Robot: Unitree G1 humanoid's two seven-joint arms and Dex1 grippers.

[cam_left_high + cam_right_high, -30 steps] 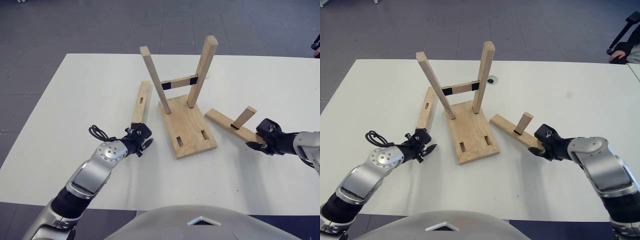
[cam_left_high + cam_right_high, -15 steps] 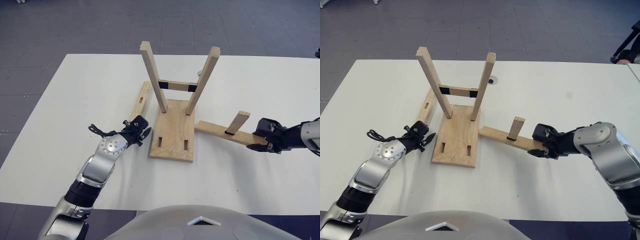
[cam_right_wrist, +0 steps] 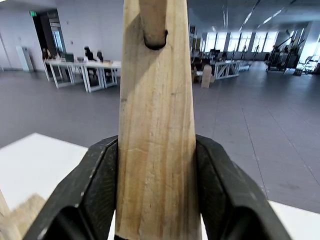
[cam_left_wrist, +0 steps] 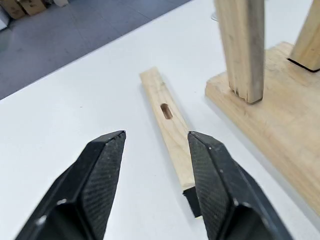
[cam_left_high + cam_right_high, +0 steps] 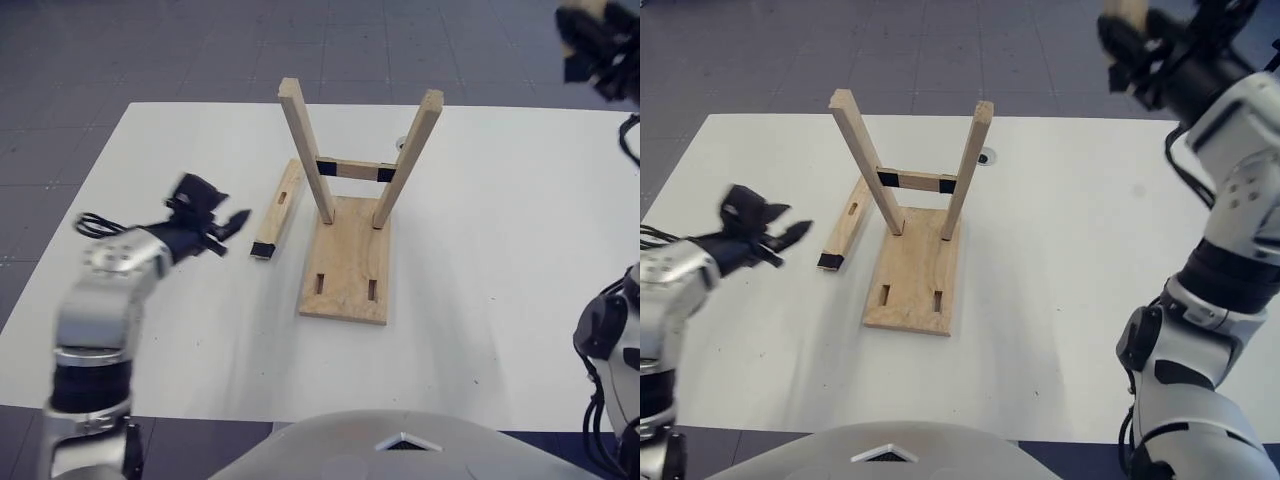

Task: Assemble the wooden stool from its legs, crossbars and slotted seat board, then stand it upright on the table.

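We are holding the left gripper (image 4: 155, 139) low, fingers (image 4: 100, 172) spread apart, and holding the right gripper (image 3: 156, 167) high, fingers (image 3: 97, 187) clamping a leg (image 3: 156, 90).

This is a large open-plan lab or workshop hall. The white table (image 5: 520, 300) stands on a grey tiled floor (image 5: 180, 50) that stretches wide on every side of it. The right wrist view looks down a long room. There are rows of white work tables (image 3: 95, 67), strip lights (image 3: 225, 17) along a high ceiling, tall windows (image 3: 250, 42) at the far end and metal frame rigs (image 3: 227, 70) standing on the floor. In the left wrist view, cardboard boxes (image 4: 22, 6) sit on the floor beyond the table's edge.
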